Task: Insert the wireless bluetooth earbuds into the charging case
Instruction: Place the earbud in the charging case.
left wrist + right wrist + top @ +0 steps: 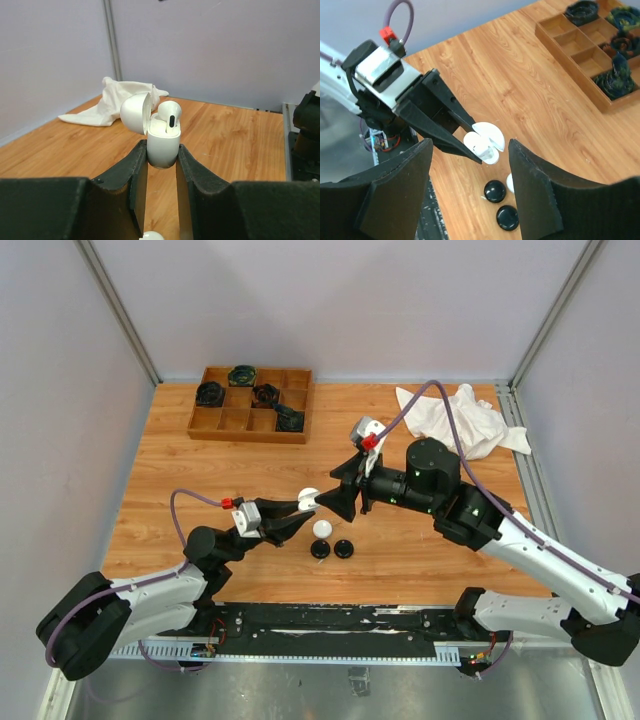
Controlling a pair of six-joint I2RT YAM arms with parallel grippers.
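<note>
Left gripper (162,149): jaws clamped on the lower body of 1 white charging case (163,140), held upright above the table (200,470), lid hinged open.
Earbud (170,116): 1 white, seated in the case, head protruding.
Right gripper (470,150): jaws apart, nothing between them, facing the case at close range.
Below the case, on the table: 1 white puck (322,529) and 2 black pucks (320,550), grouped together.
Far left: wooden tray (245,435), dark items in 4 compartments.
Far right: white cloth (465,420), crumpled.
</note>
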